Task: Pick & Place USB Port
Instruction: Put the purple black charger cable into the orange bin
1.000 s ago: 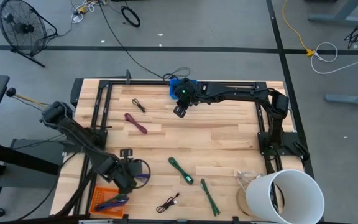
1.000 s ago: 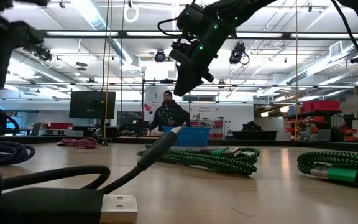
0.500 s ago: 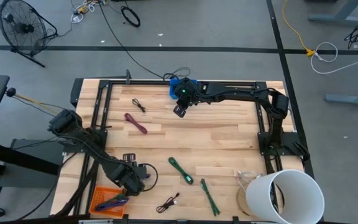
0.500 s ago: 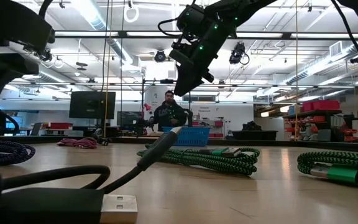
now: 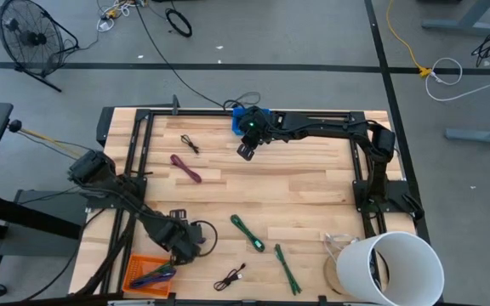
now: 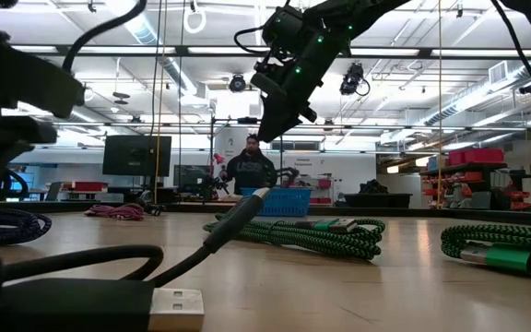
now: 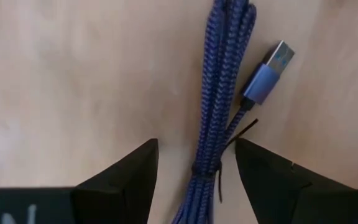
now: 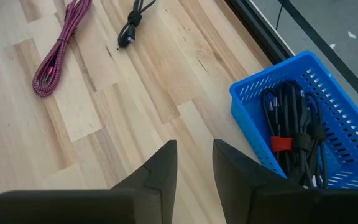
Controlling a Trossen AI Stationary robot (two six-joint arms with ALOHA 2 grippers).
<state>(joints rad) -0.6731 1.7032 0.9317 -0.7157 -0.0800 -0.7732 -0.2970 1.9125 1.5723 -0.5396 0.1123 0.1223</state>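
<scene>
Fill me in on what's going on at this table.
A two-armed robot is sorting USB cables. The left hand is down at the table's near left, open, with its fingers either side of a bundled blue cable lying on the wood, not gripped. An orange bin sits just beside it. The right hand hangs above the far side, empty, near a blue basket holding black cables. A maroon cable, green cables and small black ones lie loose on the table.
</scene>
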